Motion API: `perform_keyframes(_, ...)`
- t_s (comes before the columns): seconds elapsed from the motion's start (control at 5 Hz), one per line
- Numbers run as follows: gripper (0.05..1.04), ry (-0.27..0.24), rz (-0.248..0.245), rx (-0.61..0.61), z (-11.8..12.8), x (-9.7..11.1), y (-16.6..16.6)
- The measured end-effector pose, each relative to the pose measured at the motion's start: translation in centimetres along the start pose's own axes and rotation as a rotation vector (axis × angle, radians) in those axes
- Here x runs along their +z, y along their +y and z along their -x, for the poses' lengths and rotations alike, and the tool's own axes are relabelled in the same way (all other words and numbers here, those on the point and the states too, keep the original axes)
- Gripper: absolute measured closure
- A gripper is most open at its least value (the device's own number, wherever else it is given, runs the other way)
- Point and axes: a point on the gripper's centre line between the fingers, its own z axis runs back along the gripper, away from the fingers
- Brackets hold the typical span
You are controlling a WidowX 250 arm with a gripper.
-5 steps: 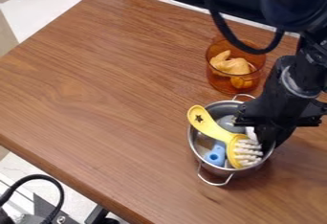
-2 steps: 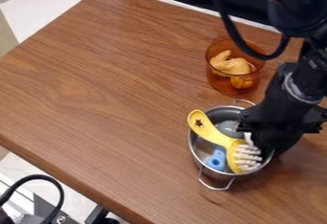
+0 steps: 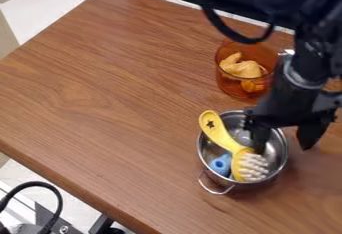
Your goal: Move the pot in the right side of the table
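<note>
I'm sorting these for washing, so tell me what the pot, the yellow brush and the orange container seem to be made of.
The pot looks like polished metal, perhaps stainless steel: silvery grey with bright reflections. The yellow brush seems to be smooth moulded plastic, evenly coloured. The orange container is see-through and glossy; glass or clear plastic, I can't tell.
</note>
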Motion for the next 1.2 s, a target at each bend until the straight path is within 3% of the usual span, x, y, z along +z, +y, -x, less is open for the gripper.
perform_keyframes(0.6,0.084,0.037,0.127,0.181,-3.3,4.5,1.8)
perform_keyframes(0.8,0.084,-0.021,0.093,0.264,-5.6,4.5,3.4)
perform_keyframes(1.2,0.084,-0.033,0.049,0.347,-11.2,4.4,5.2)
